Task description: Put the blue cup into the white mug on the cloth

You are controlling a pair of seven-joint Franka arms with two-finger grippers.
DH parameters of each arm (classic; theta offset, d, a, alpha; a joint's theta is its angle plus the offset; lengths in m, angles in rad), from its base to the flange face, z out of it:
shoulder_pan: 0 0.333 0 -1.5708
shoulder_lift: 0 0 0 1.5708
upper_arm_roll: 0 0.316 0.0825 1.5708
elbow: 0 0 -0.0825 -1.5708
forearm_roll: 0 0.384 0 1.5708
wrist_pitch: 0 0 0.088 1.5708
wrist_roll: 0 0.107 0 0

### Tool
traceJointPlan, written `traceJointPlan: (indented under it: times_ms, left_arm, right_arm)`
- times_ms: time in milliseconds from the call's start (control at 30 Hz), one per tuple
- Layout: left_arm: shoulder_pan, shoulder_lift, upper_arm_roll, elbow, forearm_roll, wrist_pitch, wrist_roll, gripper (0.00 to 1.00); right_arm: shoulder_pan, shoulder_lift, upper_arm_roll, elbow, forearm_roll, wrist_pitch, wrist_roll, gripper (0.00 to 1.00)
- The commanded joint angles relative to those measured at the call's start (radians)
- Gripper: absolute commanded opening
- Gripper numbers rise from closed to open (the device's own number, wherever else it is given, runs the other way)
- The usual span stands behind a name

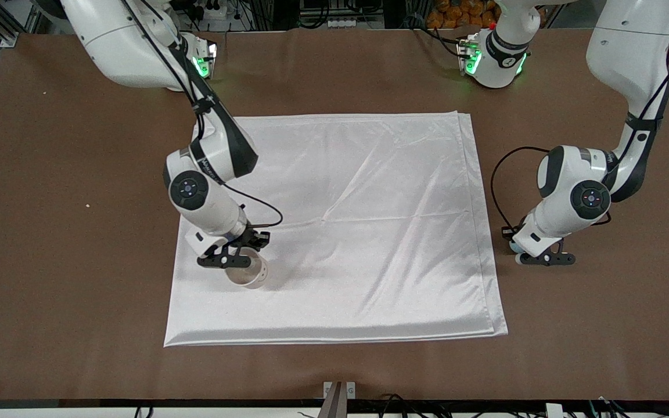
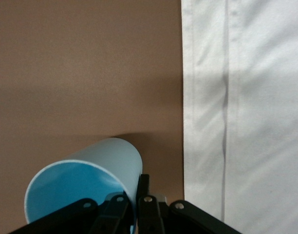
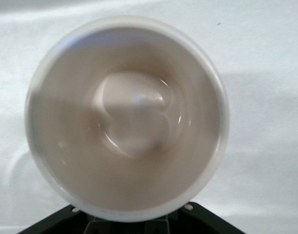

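Blue cup hangs upright in left claw.

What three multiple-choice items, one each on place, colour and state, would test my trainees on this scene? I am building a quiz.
1. Where is the white mug?
A. above the cloth, at the right arm's end
B. on the bare table
C. stacked on another mug

2. What colour is the blue cup's inside?
A. cream
B. bright blue
C. black

3. What is the left claw doing?
A. hanging open over the cloth
B. shut on the blue cup, off the cloth
C. shut on the mug

Answers: 1 A, the front view shows it above the fabric, in the right claw. 2 B, the left wrist view shows it. 3 B, its fingers clamp the cup's rim over brown table.
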Motion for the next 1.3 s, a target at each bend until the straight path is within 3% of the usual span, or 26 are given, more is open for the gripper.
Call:
traceJointPlan:
  times_ms: [0, 267, 767, 1100, 1167, 1267]
  left_arm:
    - [-0.020, -0.076, -0.007, -0.001, 0.029, -0.075, -0.005, 0.00]
    - [-0.046, -0.171, -0.030, 0.025, 0.029, -0.147, -0.007, 0.00]
    - [-0.052, -0.254, -0.096, 0.257, 0.014, -0.531, -0.010, 0.00]
    - [-0.051, -0.313, -0.149, 0.277, 0.000, -0.571, -0.011, 0.00]
    - [-0.051, -0.313, -0.157, 0.284, 0.002, -0.574, -0.010, 0.00]
    - [-0.051, -0.313, -0.171, 0.289, 0.003, -0.578, 0.001, 0.00]
  right_arm:
    - [0.071, 0.021, -0.005, 0.045, 0.011, -0.011, 0.057, 0.00]
    - [0.173, 0.056, -0.006, 0.065, 0.003, -0.012, 0.169, 0.00]
    - [0.252, 0.109, -0.014, 0.062, -0.039, -0.014, 0.247, 0.00]
    - [0.259, 0.145, -0.014, 0.062, -0.099, -0.005, 0.290, 0.02]
    - [0.259, 0.147, -0.014, 0.062, -0.099, -0.005, 0.291, 0.22]
    - [0.257, 0.147, -0.014, 0.064, -0.099, -0.006, 0.291, 0.68]
